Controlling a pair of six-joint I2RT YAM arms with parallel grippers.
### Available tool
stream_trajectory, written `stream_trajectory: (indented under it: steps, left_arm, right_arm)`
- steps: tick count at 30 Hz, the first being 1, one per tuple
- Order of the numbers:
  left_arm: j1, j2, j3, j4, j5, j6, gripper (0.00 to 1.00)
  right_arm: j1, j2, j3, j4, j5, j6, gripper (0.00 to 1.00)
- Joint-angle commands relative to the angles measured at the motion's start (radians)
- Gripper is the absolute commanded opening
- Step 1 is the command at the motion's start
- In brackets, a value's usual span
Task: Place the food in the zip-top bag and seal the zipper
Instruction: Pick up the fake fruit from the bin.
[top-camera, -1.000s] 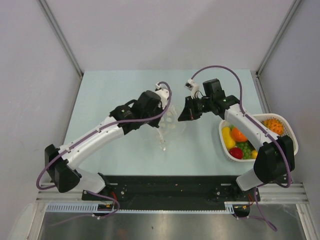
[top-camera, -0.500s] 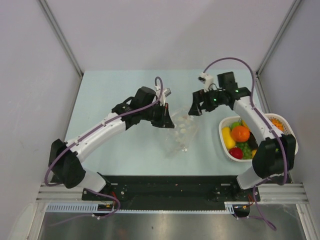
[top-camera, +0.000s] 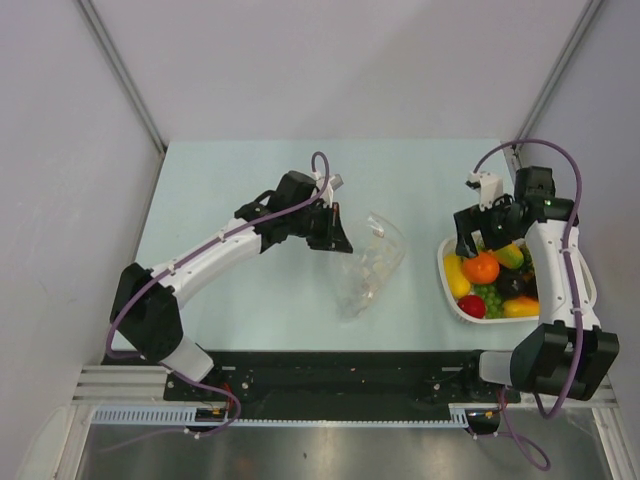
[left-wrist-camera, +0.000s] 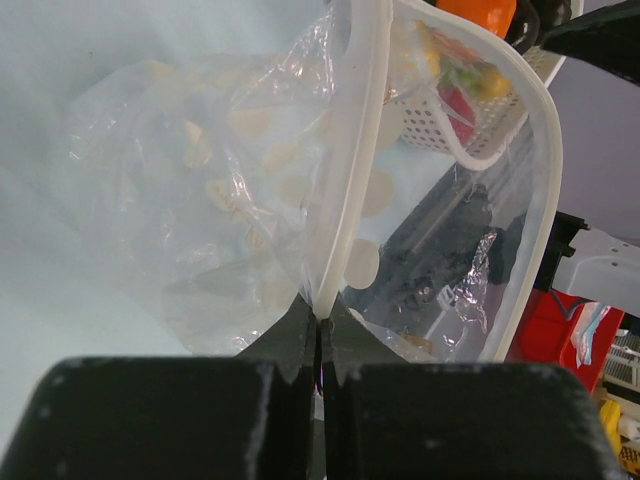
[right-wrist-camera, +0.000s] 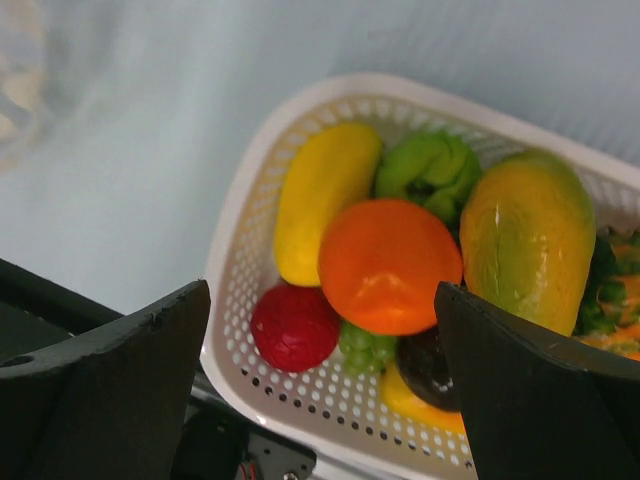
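The clear zip-top bag (top-camera: 370, 265) lies mid-table with its mouth gaping toward the basket. My left gripper (top-camera: 335, 236) is shut on its rim. In the left wrist view the whitish zipper (left-wrist-camera: 355, 170) runs up from the closed tips of the left gripper (left-wrist-camera: 320, 325), above the crinkled bag (left-wrist-camera: 180, 200). The food sits in a white basket: an orange (right-wrist-camera: 390, 265), a yellow mango (right-wrist-camera: 320, 200), a red piece (right-wrist-camera: 295, 328) and green grapes (right-wrist-camera: 365, 345). My right gripper (right-wrist-camera: 320, 295) hangs open just above them, holding nothing; from above, the right gripper (top-camera: 478, 243) is beside the orange (top-camera: 481, 267).
The white slotted basket (top-camera: 445, 262) stands at the table's right edge, its rim (right-wrist-camera: 230, 290) below my right fingers. It also holds a green-yellow fruit (right-wrist-camera: 525, 250) and a green piece (right-wrist-camera: 430, 170). A black rail (top-camera: 340, 375) runs along the near edge.
The right arm swung away from the bag to above the basket and its jaws opened. The left gripper kept its hold, and the bag shifted right with its mouth open.
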Motion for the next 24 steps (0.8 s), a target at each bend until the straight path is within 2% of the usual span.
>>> stream_trajectory:
  steps: [1,19,21,24]
  left_arm:
    - [0.002,-0.009,0.021,0.021,0.022,0.001,0.0]
    - [0.002,-0.024,0.018,0.007,-0.038,0.058,0.0]
    - [0.0,-0.024,0.018,0.002,-0.044,0.061,0.0]
    - [0.0,-0.027,0.017,-0.004,-0.05,0.067,0.0]
  right_arm:
    - [-0.007,0.025,-0.028,-0.033,0.152,-0.101,1.0]
    - [0.036,0.097,-0.241,0.219,0.288,-0.142,1.0]
    - [0.042,0.087,-0.242,0.216,0.29,-0.136,0.96]
    - [0.048,0.07,-0.218,0.199,0.296,-0.117,0.84]
